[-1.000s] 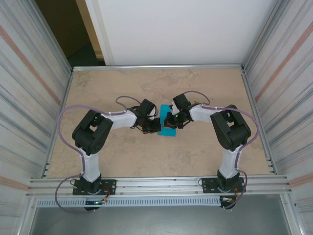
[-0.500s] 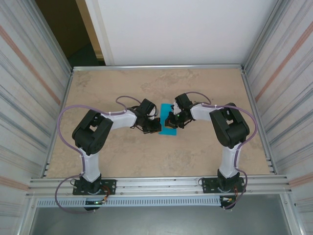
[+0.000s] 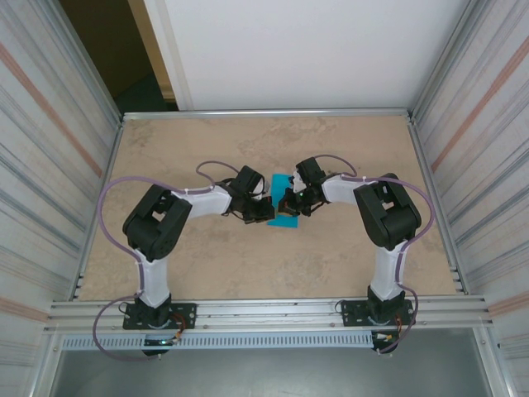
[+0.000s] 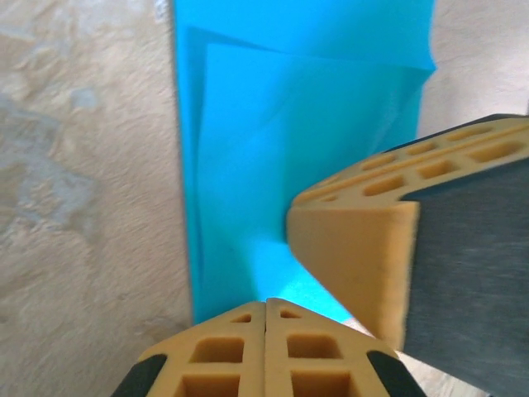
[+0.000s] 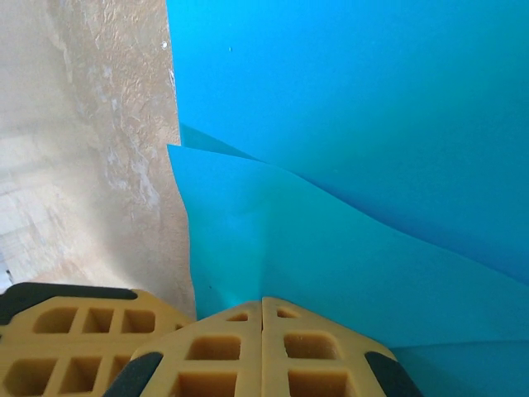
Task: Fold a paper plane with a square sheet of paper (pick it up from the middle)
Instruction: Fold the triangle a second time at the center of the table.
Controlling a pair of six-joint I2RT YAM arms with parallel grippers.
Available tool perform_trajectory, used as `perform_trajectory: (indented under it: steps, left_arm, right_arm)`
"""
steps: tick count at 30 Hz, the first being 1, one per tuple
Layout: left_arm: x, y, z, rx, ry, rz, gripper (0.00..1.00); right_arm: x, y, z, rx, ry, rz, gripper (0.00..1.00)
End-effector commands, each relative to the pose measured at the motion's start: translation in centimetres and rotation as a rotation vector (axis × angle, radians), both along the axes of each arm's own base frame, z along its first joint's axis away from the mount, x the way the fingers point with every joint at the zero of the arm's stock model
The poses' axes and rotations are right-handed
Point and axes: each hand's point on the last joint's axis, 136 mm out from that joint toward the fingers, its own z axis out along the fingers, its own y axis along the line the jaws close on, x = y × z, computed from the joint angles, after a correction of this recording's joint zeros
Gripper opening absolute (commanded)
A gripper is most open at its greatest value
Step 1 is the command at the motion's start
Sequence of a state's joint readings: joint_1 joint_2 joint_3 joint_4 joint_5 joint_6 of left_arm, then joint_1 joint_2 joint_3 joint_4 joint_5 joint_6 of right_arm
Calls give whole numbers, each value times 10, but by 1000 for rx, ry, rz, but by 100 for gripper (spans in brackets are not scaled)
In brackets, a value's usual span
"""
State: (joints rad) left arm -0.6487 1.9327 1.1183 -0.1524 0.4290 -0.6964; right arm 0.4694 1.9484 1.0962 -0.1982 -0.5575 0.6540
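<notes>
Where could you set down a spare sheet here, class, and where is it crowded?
Free: table between back rail and paper; also the near strip along the front rail. Crowded: the centre, where left claw and right claw meet over the paper.

Table (image 3: 347,265): beige mottled top, metal rim. Paper (image 3: 285,222): teal, folded narrower, overlapping layers visible, lying mid-table, long side running near to far.

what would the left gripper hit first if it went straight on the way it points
The left gripper would likely meet the folded teal paper, just ahead of its tips; the right gripper's fingers sit aside.
</notes>
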Motion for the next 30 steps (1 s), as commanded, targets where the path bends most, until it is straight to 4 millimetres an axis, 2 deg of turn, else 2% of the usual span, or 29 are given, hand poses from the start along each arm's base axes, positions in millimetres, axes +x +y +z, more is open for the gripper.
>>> perform_trajectory:
  steps: [1, 7, 12, 15, 18, 24, 26, 30]
  left_arm:
    - [-4, 14, -17, 75, 47, 28, 0]
    - [-19, 27, -33, 122, 100, 43, 0]
    - [-27, 34, -38, 135, 118, 53, 0]
    - [-25, 33, -35, 125, 111, 53, 0]
    - [-18, 24, -23, 87, 81, 42, 0]
    - [14, -10, 26, -69, -56, 5, 0]
    - [21, -15, 27, -71, -65, -1, 0]
    - [28, -16, 14, -34, -49, 6, 0]
  right_arm:
    - [-8, -16, -26, -75, 67, -29, 0]
    - [7, -24, -17, -74, 30, -40, 0]
    - [27, -48, -18, -81, 11, -90, 0]
    - [34, -62, -21, -86, 20, -123, 1]
    - [33, -60, -22, -93, 19, -113, 0]
    - [22, -52, -31, -115, 33, -87, 1]
    - [22, -52, -31, -113, 35, -89, 0]
    - [22, -53, -31, -110, 35, -89, 0]
